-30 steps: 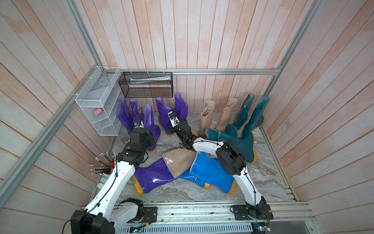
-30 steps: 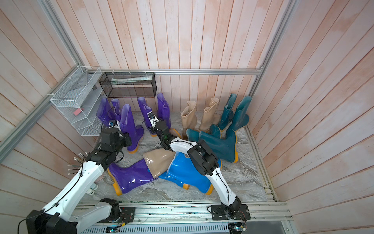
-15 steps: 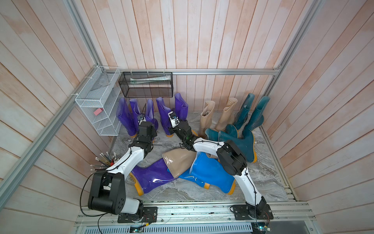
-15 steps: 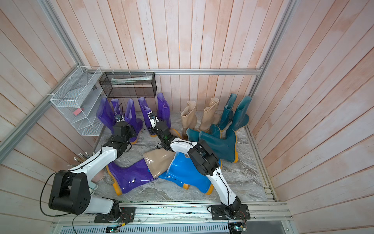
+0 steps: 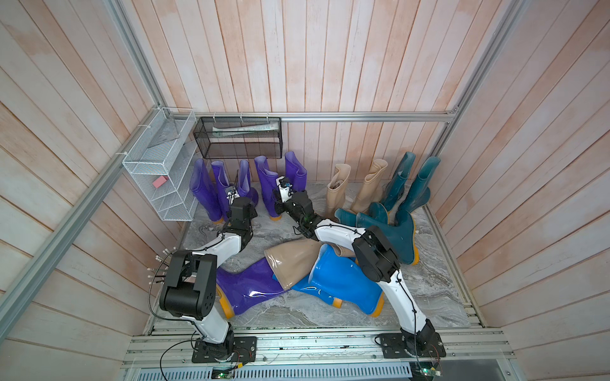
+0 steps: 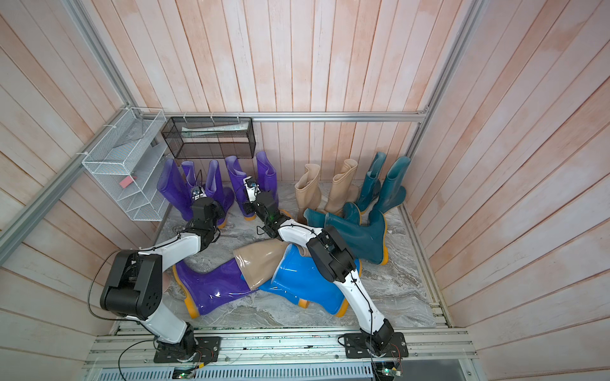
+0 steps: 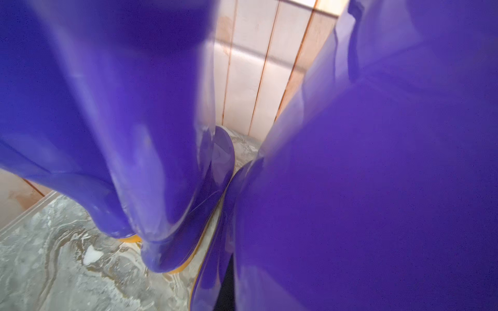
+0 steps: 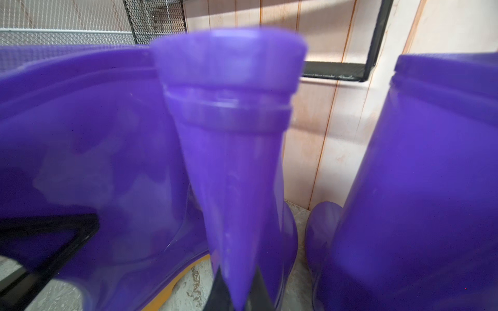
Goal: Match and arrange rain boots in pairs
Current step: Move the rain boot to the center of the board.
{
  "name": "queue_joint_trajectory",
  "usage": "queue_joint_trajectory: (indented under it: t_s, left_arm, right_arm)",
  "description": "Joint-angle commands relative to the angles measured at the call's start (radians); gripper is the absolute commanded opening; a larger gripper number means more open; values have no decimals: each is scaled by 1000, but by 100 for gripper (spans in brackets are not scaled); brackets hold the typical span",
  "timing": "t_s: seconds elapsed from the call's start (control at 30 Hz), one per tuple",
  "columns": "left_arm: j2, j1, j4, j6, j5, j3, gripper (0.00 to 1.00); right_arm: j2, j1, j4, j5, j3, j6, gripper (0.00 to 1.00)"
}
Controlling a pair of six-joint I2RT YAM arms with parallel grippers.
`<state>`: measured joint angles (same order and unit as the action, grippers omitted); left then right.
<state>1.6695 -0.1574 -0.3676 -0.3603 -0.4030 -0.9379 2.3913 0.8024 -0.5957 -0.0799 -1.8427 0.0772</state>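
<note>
Both clamped: left pincer, right pincer.

Purple boots, blue boots, beige boots, teal boots, orng soles.

Both top views: high above the front rail, aimed steeply down toward the back wall, sharing nearly the whole marbled surface. Left wrist: close against a purple boot, facing that wall. Right wrist: equally near, facing a purple shaft before the black mesh basket.
</note>
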Motion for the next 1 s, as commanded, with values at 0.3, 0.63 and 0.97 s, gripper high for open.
queue_joint_trajectory:
  t_s: [0.3,0.63,0.97]
  left_arm:
    - [67,1,-293,-147,-27,-39,0]
    - [121,5,-331,-156,45,-57,0]
    - [-47,16,-270,-97,170,33,73]
  right_arm:
    - [104,-25,93,102,-213,98,0]
    - [99,-42,23,218,-187,248,0]
    - [-74,-49,2,102,66,239,47]
